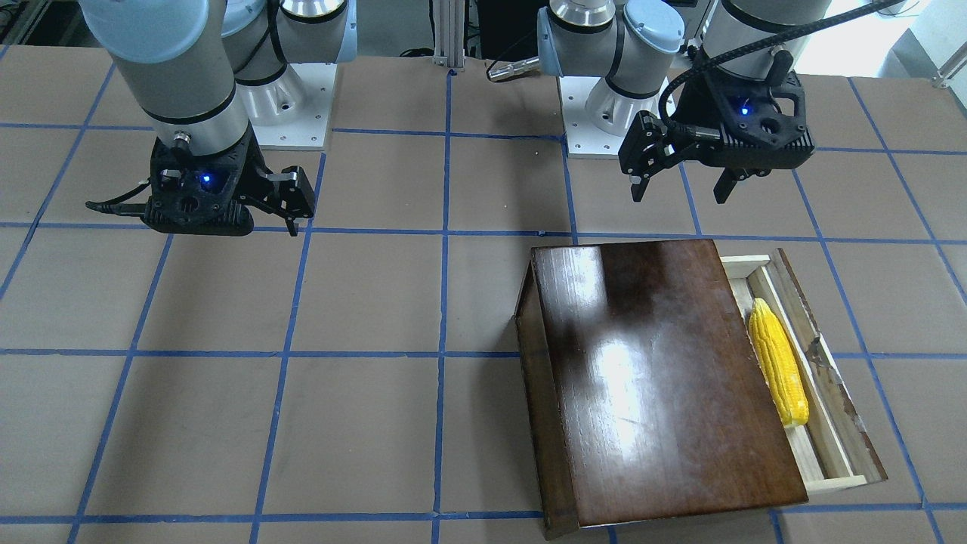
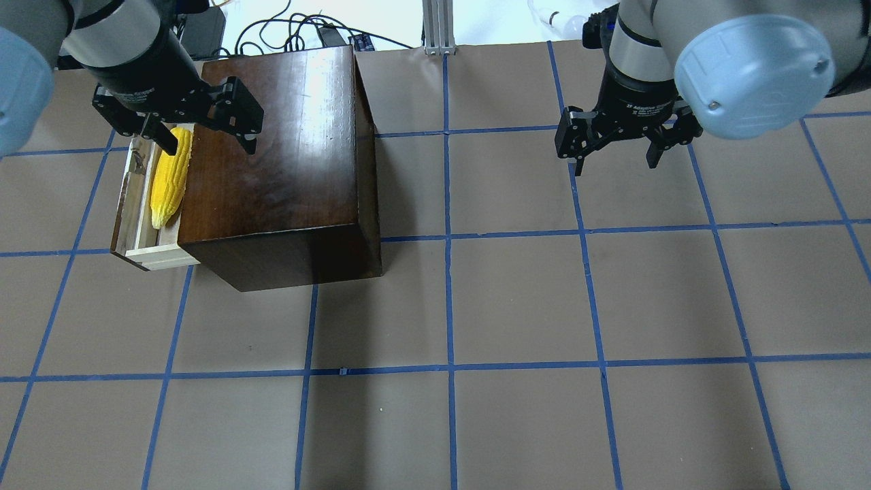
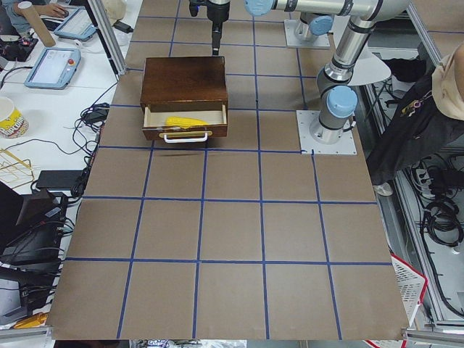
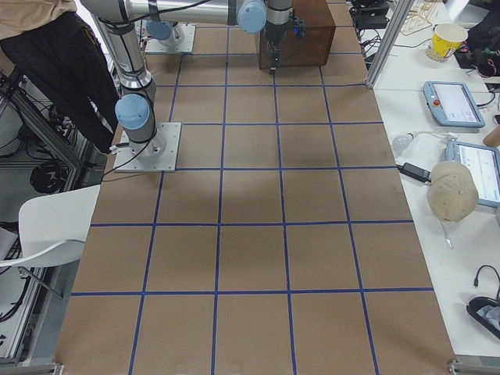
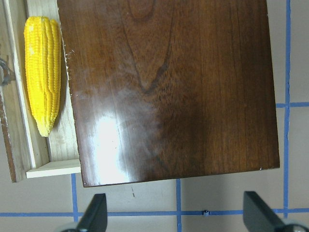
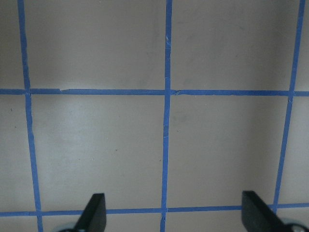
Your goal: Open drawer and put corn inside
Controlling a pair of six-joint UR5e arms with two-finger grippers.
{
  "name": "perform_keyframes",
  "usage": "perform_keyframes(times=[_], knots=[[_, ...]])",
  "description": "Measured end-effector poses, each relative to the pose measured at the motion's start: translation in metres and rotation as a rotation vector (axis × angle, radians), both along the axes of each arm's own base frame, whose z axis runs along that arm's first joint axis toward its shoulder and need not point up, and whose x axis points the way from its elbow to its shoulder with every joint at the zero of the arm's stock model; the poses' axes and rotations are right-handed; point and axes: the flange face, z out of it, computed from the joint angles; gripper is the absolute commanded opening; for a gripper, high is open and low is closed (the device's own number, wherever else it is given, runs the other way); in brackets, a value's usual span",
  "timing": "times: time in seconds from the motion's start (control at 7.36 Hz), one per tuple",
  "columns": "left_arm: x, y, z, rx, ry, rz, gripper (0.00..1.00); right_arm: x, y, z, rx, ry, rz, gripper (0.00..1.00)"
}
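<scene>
The yellow corn (image 1: 778,363) lies lengthwise in the open drawer (image 1: 838,387) beside the dark cabinet (image 1: 657,378), clear of the left gripper (image 1: 680,189) hanging above it, spread and empty, while the right gripper (image 2: 616,160), also spread, hovers well apart.

One glossy dark-brown wooden cabinet (image 1: 657,378) with one pale wooden drawer (image 1: 835,385) is seen. One bright yellow toy corn cob (image 1: 778,363) is counted. Two black grippers are counted: left gripper (image 2: 209,146) and right gripper (image 2: 616,165).

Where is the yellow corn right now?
The corn lies inside the pulled-out drawer, on the left side of the overhead view. It sits right beside the dark cabinet.
</scene>
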Motion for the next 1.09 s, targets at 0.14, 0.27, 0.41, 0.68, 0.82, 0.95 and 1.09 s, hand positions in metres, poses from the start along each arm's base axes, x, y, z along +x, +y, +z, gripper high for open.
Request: perform_keyframes(times=[0.14, 0.27, 0.41, 0.68, 0.82, 0.95, 1.09], knots=[[-0.002, -0.005, 0.001, -0.006, 0.023, 0.0, 1.0, 0.0, 0.0, 0.0, 0.0, 0.0, 0.0, 1.0], [-0.002, -0.007, 0.003, -0.01, 0.03, -0.002, 1.0, 0.0, 0.0, 0.0, 0.0, 0.0, 0.0, 1.0], [-0.002, -0.006, 0.004, -0.01, 0.028, -0.002, 1.0, 0.0, 0.0, 0.0, 0.0, 0.0, 0.0, 1.0], [-0.001, -0.006, 0.005, -0.006, 0.023, 0.002, 1.0, 0.0, 0.0, 0.0, 0.0, 0.0, 0.0, 1.0], [0.001, -0.01, 0.001, 0.002, 0.02, 0.008, 1.0, 0.0, 0.0, 0.0, 0.0, 0.0, 0.0, 1.0], [0.006, -0.017, -0.007, 0.017, 0.014, 0.022, 1.0, 0.0, 0.0, 0.0, 0.0, 0.0, 0.0, 1.0], [0.01, -0.023, -0.013, 0.029, 0.011, 0.042, 1.0, 0.0, 0.0, 0.0, 0.0, 0.0, 0.0, 1.0]])
